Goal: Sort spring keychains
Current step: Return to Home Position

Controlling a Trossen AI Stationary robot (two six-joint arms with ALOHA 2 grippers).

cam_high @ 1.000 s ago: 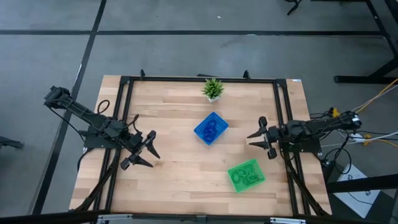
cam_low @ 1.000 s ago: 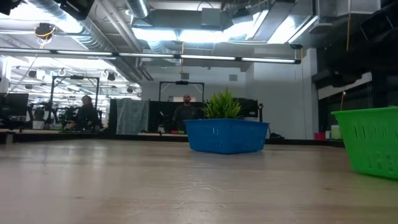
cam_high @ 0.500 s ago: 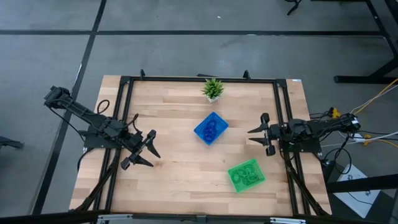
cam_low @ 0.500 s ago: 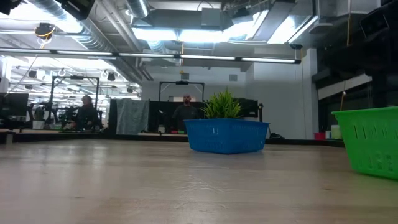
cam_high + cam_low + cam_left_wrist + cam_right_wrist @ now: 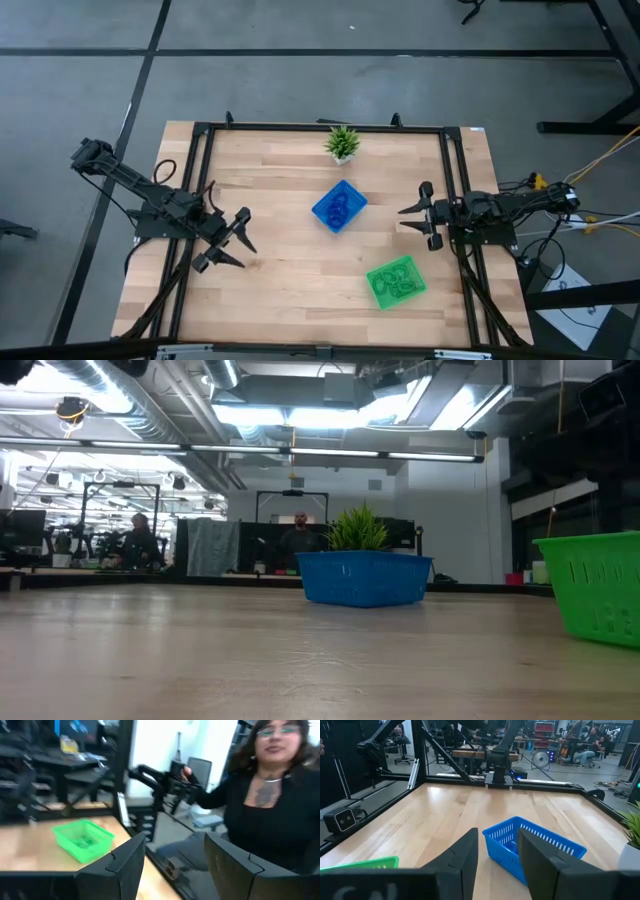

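Observation:
Blue spring keychains [image 5: 338, 207] lie inside the blue square tray [image 5: 350, 194] at mid-table. Light green ones [image 5: 397, 281] lie inside the green square tray [image 5: 384, 270], nearer the near right corner; the left wrist view shows them [image 5: 85, 840] there too. My left gripper [image 5: 232, 245] hangs open over bare wood on the table's left side, pointing toward the trays. My right gripper [image 5: 410, 220] is open by the right rail, right of the blue tray [image 5: 535, 845]. Only my right gripper shows in the low view, and I see no keychain loose on the table.
A small potted plant [image 5: 342, 143] stands near the far edge, behind the blue tray [image 5: 365, 578]. A black rail frame [image 5: 200, 180] runs around the tabletop. A person [image 5: 270, 800] stands beyond the table's near side. Bare wood lies between the left gripper and the trays.
My right gripper has shifted a little toward the far edge and stays open. The trays and keychains have not moved.

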